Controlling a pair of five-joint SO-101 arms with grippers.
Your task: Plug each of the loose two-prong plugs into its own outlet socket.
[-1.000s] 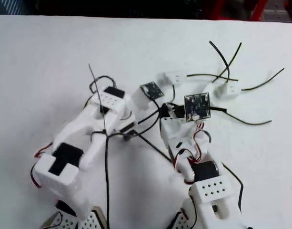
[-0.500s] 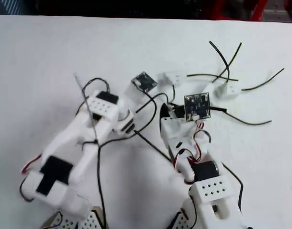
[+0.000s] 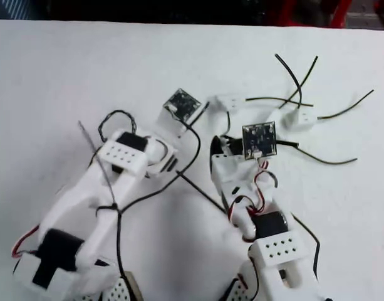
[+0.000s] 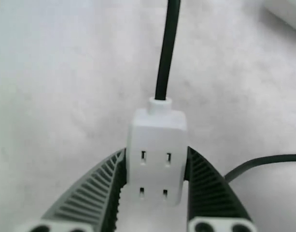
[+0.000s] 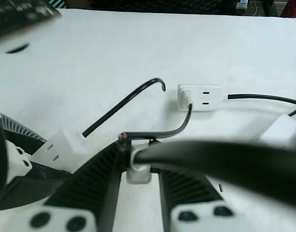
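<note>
One white outlet socket (image 4: 156, 154) sits between the fingers of the left gripper (image 4: 156, 164), which pinches it on both sides. Its black cord (image 4: 166, 48) runs away over the white table (image 4: 51, 72). The right gripper (image 5: 138, 162) is pressed onto a small white plug (image 5: 138, 170) with a thick black cable (image 5: 210, 159). A second socket (image 5: 200, 98) lies loose on the table, near ahead of this plug.

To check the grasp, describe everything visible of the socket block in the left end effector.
The socket block is a white, plastic-looking box with two pairs of slots on its upper face. A black cord leaves a collar at its far end. It lies between the left end effector's dark ribbed fingers, which press both its sides, over the white table.
</note>
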